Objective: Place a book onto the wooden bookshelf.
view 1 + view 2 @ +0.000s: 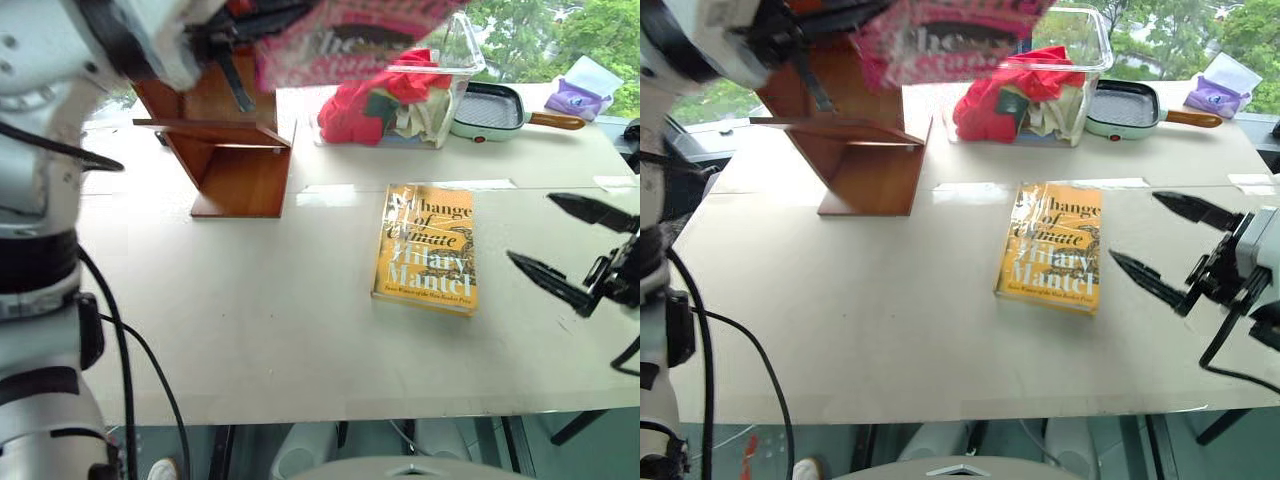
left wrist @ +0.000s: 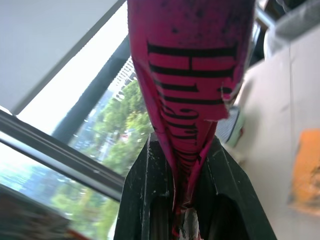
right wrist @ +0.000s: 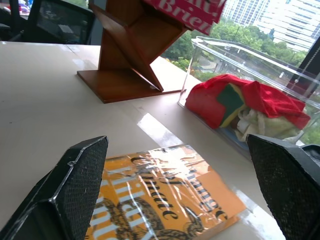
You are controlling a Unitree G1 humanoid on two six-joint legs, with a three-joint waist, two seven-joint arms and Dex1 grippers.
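- Holding the thick magenta-pink paperback book [image 1: 350, 40] high in the air, your left end effector [image 2: 187, 200] has its two black fingers pressed onto the book's lower edge, pinching it; you can see the dark lettering on the pink cover running up between the fingers in the left wrist view.
- You have the book raised above the reddish-brown polished wooden bookshelf [image 1: 235, 150], just over its top boards and reaching toward the clear plastic bin [image 1: 400, 100]; it touches neither.
- You will find the bookshelf standing on the pale counter [image 1: 250, 320] at its far left part, with a slanted side panel and flat boards; no book lies on the boards that show.
- Right of the bookshelf, the clear plastic bin holds crumpled red and pale cloth [image 3: 240, 102].
- Nearer to you than the bin, and to the right of the bookshelf, the yellow-orange "Mantel" book [image 1: 427, 248] lies flat on the counter, cover up.
- Your right end effector [image 1: 570, 250] hovers right of that yellow-orange book, well apart from the bookshelf, its two black fingers [image 3: 75, 185] spread wide and holding nothing.
- Beyond the bin, farther right from the bookshelf, a pale green pan [image 1: 495, 110] with a wooden handle rests on the counter.
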